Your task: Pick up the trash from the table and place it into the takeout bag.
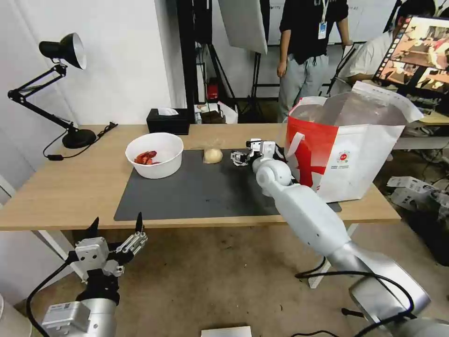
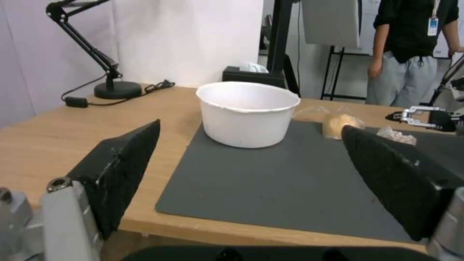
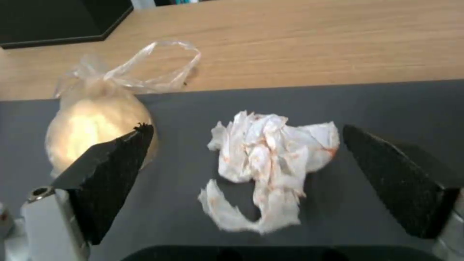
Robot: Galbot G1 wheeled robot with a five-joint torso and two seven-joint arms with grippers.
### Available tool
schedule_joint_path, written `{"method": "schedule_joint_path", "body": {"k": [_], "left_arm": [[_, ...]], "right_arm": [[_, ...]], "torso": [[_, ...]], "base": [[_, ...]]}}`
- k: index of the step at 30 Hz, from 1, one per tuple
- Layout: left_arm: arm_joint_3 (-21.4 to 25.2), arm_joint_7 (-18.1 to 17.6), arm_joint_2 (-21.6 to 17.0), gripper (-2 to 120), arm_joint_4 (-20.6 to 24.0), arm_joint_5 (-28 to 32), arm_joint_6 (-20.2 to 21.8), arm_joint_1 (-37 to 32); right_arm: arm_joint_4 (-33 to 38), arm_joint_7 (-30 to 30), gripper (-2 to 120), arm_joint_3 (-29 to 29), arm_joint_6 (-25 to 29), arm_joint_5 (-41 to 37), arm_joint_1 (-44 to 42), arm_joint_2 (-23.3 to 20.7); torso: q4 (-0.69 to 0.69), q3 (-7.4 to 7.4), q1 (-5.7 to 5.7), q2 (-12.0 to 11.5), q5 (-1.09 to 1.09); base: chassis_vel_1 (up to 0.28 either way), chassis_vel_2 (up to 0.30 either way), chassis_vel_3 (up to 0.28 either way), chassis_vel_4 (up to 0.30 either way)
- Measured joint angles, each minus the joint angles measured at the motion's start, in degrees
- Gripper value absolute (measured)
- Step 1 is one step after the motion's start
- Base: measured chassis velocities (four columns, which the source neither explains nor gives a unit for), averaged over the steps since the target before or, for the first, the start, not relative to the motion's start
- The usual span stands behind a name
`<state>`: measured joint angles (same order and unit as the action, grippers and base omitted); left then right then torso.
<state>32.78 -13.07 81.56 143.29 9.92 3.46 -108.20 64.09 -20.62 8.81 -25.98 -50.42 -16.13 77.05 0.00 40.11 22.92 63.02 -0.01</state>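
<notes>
The desk (image 1: 70, 187) stretches out in front of me, light wood with a dark grey mat (image 1: 196, 192) laid along its middle. On its right end, overlapping the mat's edge, stands the takeout bag (image 1: 355, 159), red and white, its mouth open and its foil lining showing. A white bowl (image 1: 154, 154) with red shells inside sits on the mat's far left corner, and a black tissue box (image 1: 167, 121) rests behind it near the desk's far edge. Just right of the bowl, at the mat's far edge, lies the yellowish ball (image 3: 96, 127) in its clear wrap. My right end effector (image 3: 246, 170) reaches over the mat between that ball and the bag, spread wide with the crumpled white tissue (image 3: 270, 163) lying between its two black fingers (image 3: 111, 174), touched by neither. The tissue lies on the mat, just beside the ball. My left end effector (image 1: 116, 224) hovers in front of the desk's near edge, off to the left, also spread wide and holding nothing.
</notes>
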Motion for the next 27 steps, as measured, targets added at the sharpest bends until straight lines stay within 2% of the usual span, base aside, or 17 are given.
{"method": "schedule_joint_path", "body": {"k": [10, 17, 20, 22, 23, 26, 27], "left_arm": [[1.1, 0.0, 0.0, 100, 0.0, 1.6, 0.0, 0.9], [1.4, 0.0, -0.2, 100, 0.0, 2.1, 0.0, 1.1], [1.6, 0.0, -0.2, 100, 0.0, 2.3, 0.0, 1.2], [1.8, 0.0, -0.2, 100, 0.0, 2.5, -0.1, 1.3], [1.8, 0.0, -0.2, 100, 0.0, 2.5, -0.1, 1.3], [2.1, 0.0, -0.2, 100, 0.0, 2.8, -0.1, 1.3], [2.1, 0.0, -0.2, 100, 0.0, 2.8, -0.1, 1.3]], "right_arm": [[-10.0, 1.5, 99, -0.7, -3.4, 0.1, 4.6, 3.8], [-14.2, 2.0, 98, -1.3, -3.9, 0.6, 6.0, 5.9], [-15.9, 2.0, 92, -2.0, -4.5, 0.8, 6.5, 6.9], [-16.8, 2.0, 82, -2.2, -4.5, 1.3, 6.7, 7.4], [-16.8, 2.0, 82, -2.2, -4.5, 1.3, 6.7, 7.4], [-17.6, 2.0, 68, -2.6, -4.5, 1.6, 6.8, 7.6], [-17.6, 2.0, 68, -2.6, -4.5, 1.6, 6.8, 7.6]], "torso": [[-0.01, 0.00, 0.00, 0.0, 0.01], [0.00, 0.00, 0.00, 0.0, 0.01], [0.00, 0.00, 0.00, 0.0, 0.01], [0.00, -0.01, -0.01, 0.0, 0.00], [0.00, -0.01, -0.01, 0.0, 0.00], [-0.01, -0.02, -0.02, 0.0, 0.00], [-0.01, -0.02, -0.02, 0.0, 0.00]], "base": [[0.000, 0.000, 0.000, 0.000], [0.000, 0.000, 0.000, 0.000], [0.000, 0.000, 0.000, 0.000], [0.000, 0.000, 0.000, 0.000], [0.000, 0.000, 0.000, 0.000], [0.000, 0.000, 0.000, 0.000], [0.000, 0.000, 0.000, 0.000]]}}
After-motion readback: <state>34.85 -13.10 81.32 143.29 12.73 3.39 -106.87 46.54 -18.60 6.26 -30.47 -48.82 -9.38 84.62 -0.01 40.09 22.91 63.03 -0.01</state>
